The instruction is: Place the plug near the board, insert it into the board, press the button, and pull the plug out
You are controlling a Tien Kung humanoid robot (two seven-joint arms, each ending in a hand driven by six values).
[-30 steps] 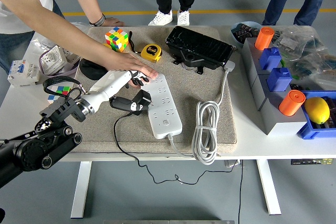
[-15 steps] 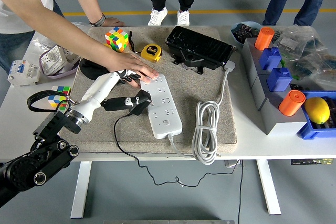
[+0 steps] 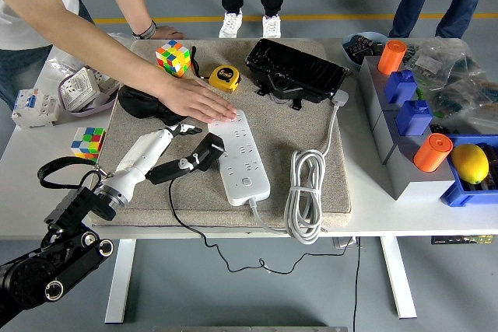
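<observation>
A white power strip (image 3: pixel 243 157) lies on the beige mat (image 3: pixel 311 134), with its button (image 3: pixel 247 182) near the front end. The black plug (image 3: pixel 208 149) rests against the strip's left edge, and its black cable (image 3: pixel 180 215) trails off the table's front. My left hand (image 3: pixel 180 147) sits just left of the plug, fingers spread. The thumb lies beside the plug's cable end without gripping it. A person's hand (image 3: pixel 196 101) reaches in from the upper left and presses flat on the strip's far end.
The strip's coiled white cord (image 3: pixel 305 192) lies to its right. A Rubik's cube (image 3: pixel 173 57), a yellow tape measure (image 3: pixel 224 77) and a black case (image 3: pixel 296 71) line the mat's far edge. Another small cube (image 3: pixel 87 141) is at left. Blue bins, orange cylinders and a lemon (image 3: pixel 469 162) fill the right.
My left hand has drawn back toward me from under the person's hand. The plug has stayed in about the same place, against the strip. The person's hand stays on the strip.
</observation>
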